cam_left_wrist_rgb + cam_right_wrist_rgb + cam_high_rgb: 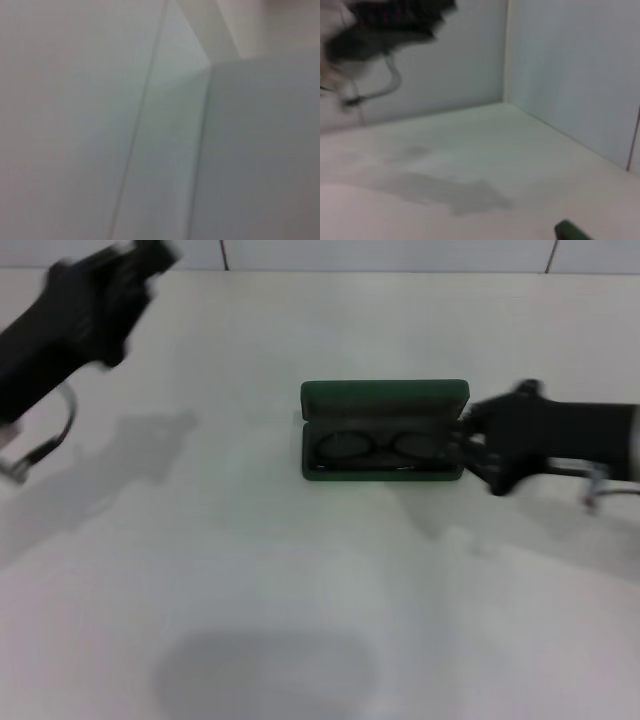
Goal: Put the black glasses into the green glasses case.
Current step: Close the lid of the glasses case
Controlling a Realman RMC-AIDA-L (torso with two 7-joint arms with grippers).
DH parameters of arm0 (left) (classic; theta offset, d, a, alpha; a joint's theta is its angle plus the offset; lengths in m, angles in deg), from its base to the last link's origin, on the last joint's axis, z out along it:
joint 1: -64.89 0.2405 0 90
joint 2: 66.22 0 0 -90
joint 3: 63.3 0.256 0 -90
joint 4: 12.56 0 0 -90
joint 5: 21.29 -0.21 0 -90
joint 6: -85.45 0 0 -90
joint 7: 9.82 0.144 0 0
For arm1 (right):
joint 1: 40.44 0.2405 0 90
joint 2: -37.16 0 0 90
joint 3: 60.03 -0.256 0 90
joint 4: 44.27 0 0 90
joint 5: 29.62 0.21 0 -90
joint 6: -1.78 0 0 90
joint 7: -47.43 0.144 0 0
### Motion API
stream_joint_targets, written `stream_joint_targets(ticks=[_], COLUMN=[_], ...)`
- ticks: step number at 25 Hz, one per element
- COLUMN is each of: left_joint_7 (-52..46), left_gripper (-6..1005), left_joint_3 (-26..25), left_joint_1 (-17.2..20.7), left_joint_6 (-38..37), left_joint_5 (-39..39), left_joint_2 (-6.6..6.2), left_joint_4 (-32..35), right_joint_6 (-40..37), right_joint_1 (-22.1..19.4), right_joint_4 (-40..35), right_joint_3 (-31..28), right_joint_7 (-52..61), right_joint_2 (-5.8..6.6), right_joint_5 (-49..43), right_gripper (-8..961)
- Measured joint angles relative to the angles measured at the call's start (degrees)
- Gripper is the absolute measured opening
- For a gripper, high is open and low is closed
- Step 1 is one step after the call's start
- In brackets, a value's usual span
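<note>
The fingers of the right gripper hang near the right-hand end of the green glasses case, well above it, but the head view is too smeared there to tell how far apart they stand or whether they pinch anything. Nearest the robot, the white worktop is bare surface with a soft grey shadow on it. Farther out, about the middle of the worktop, the green glasses case lies open, its lid standing up along the far side and its dark-lined tray facing upward. The black glasses lie inside that tray, both rounded lenses visible side by side, the frame running along the length of the case. The right arm reaches in raised from the right side to that end of the case; its wrist view catches only a small green corner of the case on the worktop. Farthest away, the left gripper hangs raised over the far left corner, well apart from the case, and the state of its fingers cannot be told; it also shows as a dark blur in the right wrist view. The left wrist view shows only pale wall panels.
</note>
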Motion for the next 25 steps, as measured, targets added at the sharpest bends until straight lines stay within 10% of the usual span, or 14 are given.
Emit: stream_joint_targets(ticks=[8, 12, 25], left_joint_7=[-9.8, -15.9, -29.9], left_gripper=[42, 85, 232], left_joint_3=[0.0, 0.0, -0.6], left_joint_1=[-13.2, -19.7, -23.0], left_joint_6=[12.3, 21.5, 47.8], left_joint_5=[-12.3, -19.3, -47.7], left_joint_2=[-3.28, -3.73, 0.93], left_joint_4=[0.3, 0.9, 14.1], right_joint_6=[-28.9, -29.8, -28.1], right_joint_1=[-2.1, -2.2, 0.0], right_joint_4=[16.4, 21.5, 28.9], right_joint_3=[-26.9, -31.0, -31.9], right_joint_7=[-12.1, -12.1, -13.8], right_joint_2=[0.41, 0.43, 0.35], right_joint_5=[5.7, 5.2, 4.2], right_gripper=[29, 26, 142])
